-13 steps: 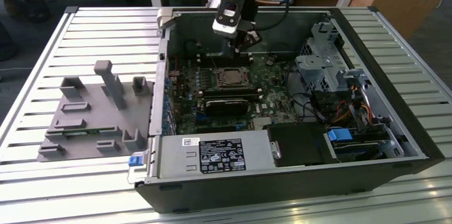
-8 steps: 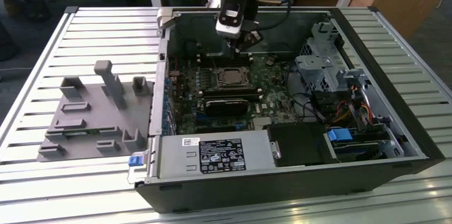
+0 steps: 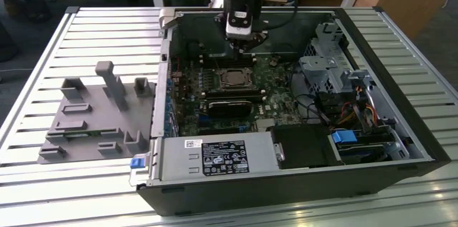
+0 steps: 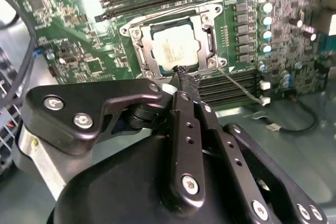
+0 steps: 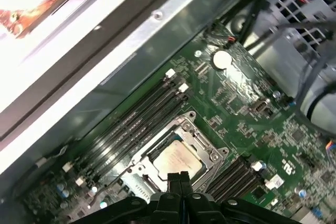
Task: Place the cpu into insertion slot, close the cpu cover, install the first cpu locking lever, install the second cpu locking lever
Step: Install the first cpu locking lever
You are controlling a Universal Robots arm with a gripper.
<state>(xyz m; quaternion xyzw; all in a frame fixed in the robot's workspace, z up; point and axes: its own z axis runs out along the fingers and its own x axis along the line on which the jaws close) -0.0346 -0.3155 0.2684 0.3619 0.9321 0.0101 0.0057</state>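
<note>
Black fingers [image 4: 184, 77] are pressed together, gripping nothing. In the second wrist view their tips sit right at the edge of the insertion slot [image 4: 137, 45]. The pale cpu [image 4: 173, 51] lies in it, with the silvery cpu cover [image 4: 209, 34] down around it. A thin wire locking lever [image 4: 239, 85] juts from the slot's corner over the green motherboard [image 4: 79, 51], inside an open computer case [image 3: 286, 189] on the slatted counter [image 3: 72, 28].
</note>
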